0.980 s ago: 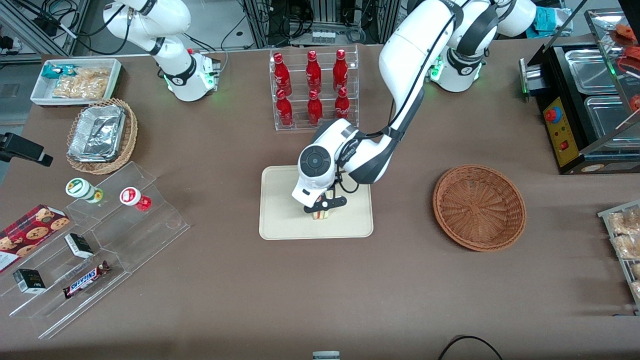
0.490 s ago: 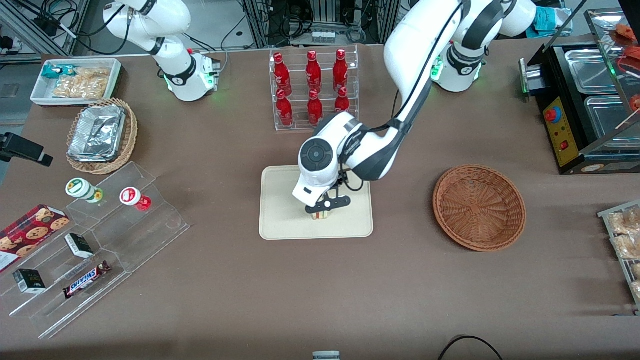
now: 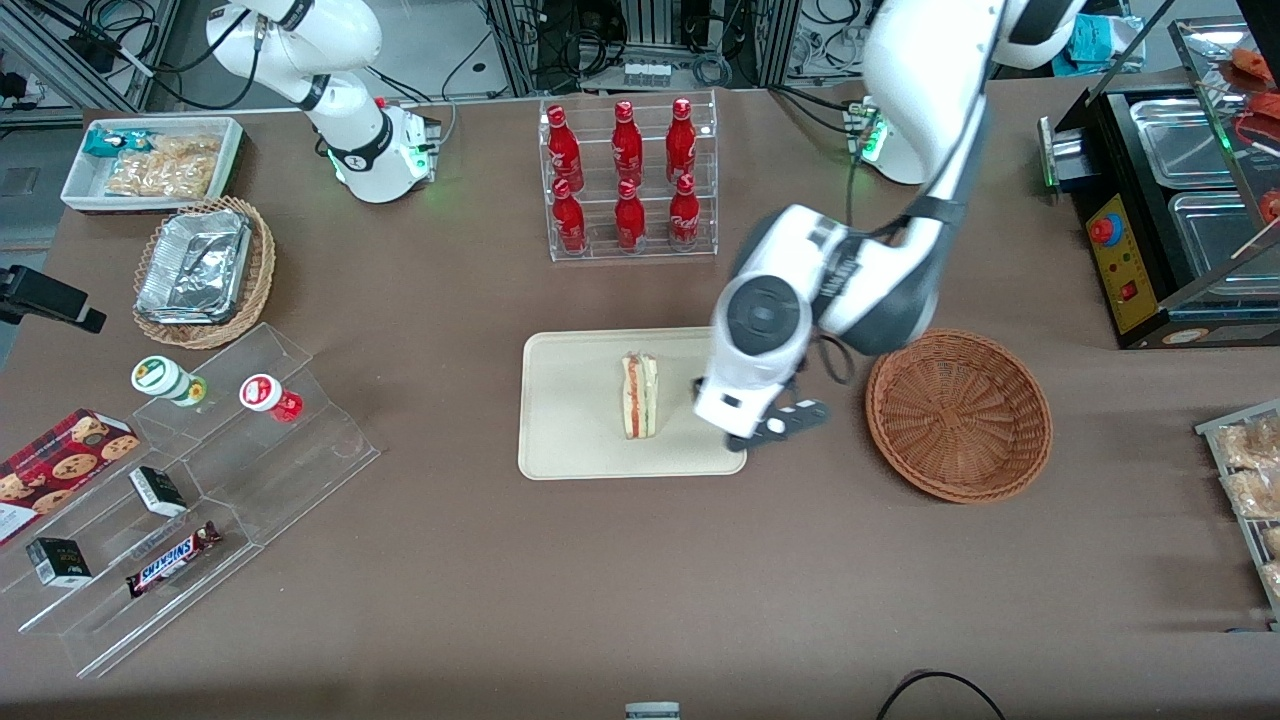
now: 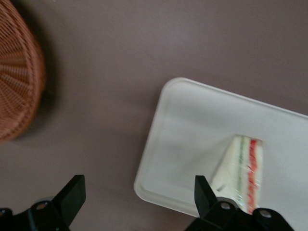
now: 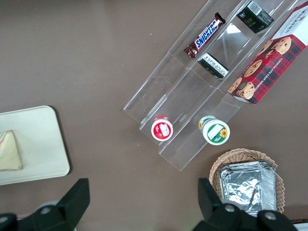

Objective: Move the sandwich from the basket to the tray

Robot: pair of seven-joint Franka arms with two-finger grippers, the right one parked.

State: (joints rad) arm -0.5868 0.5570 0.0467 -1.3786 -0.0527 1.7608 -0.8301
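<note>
Brown tabletop fills the scene, crowded with shop goods around its edges. Over it, the gripper (image 3: 765,428) hovers above the tray's edge nearest the basket, fingers (image 4: 72,195) spread wide and holding nothing. Just beside it the sandwich (image 3: 639,396) rests on the tray (image 3: 570,440), cut edge showing red and green layers, apparently set down as the task asks. Toward the working arm's end sits the basket (image 3: 958,414), empty.

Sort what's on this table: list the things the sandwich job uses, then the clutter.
Job: sandwich lying on the tray; empty basket; gripper, fingers open, above the tray's edge.

Clutter: bottle rack, foil containers, Snickers bar, cookie box.
</note>
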